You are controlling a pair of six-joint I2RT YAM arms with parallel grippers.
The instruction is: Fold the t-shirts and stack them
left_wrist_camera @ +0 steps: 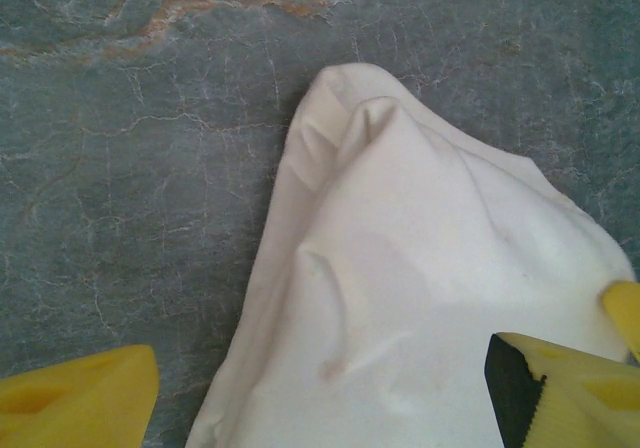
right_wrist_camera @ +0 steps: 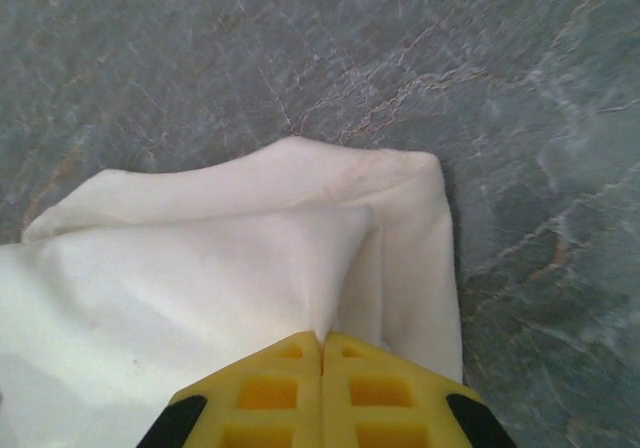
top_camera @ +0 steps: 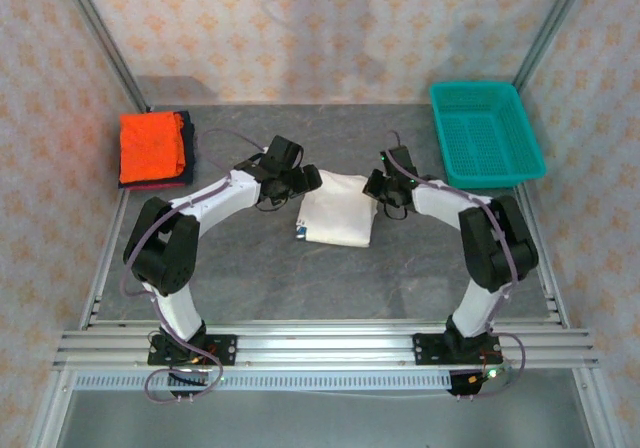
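The soft white cloth t-shirt (top_camera: 336, 218) lies folded into a rough rectangle at the middle of the grey marbled table (top_camera: 250, 278), with both arms reaching to its far edge, one at each corner. The right gripper (right_wrist_camera: 320, 353) has its yellow fingers pressed together on a pinch of cloth at the far right corner, the fabric drawn into a crease where they meet. The left gripper (left_wrist_camera: 320, 398) has its jaws wide apart, straddling the far left corner without gripping it. That mismatch is the likely trouble: if the right arm lifts or drags while the left has no hold, the shirt would probably skew or open out (thin layers slide easily over one another), and the fold would be lost. A shallow pinch could also catch only the top layer. The bright orange cloth t-shirt (top_camera: 150, 143) sits folded on the dark navy cloth t-shirt (top_camera: 188, 153) at the far left, well apart, and the teal plastic mesh basket (top_camera: 440, 133) stands at the far right.
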